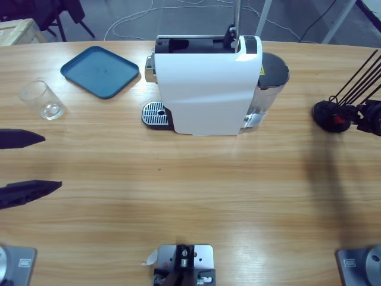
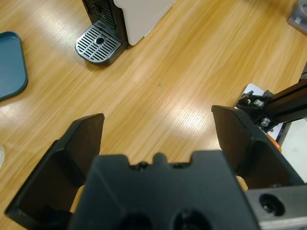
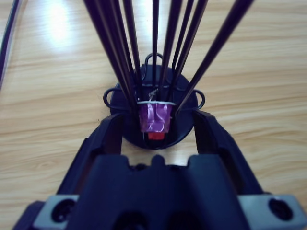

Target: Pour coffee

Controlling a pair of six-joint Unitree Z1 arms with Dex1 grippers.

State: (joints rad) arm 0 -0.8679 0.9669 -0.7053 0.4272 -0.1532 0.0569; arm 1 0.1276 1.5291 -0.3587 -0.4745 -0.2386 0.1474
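Jaws of the right gripper (image 3: 154,129) stand open, one on either side of a purple coffee capsule (image 3: 154,119) that sits upright at the foot of a black wire capsule holder (image 3: 153,103), so the capsule lies straight ahead and between them, not yet clasped. Its holder stands at the right end of the table (image 1: 196,196), well apart from the white coffee machine (image 1: 205,89) at the table's middle, whose drip grate (image 1: 155,113) faces the left side. The left gripper (image 2: 156,139) also has its jaws spread wide over bare wood, holding nothing; a clear glass (image 1: 43,99) stands near it beside a blue tray (image 1: 100,71). The right arm looks the nearer one for the capsule, the left for the glass.
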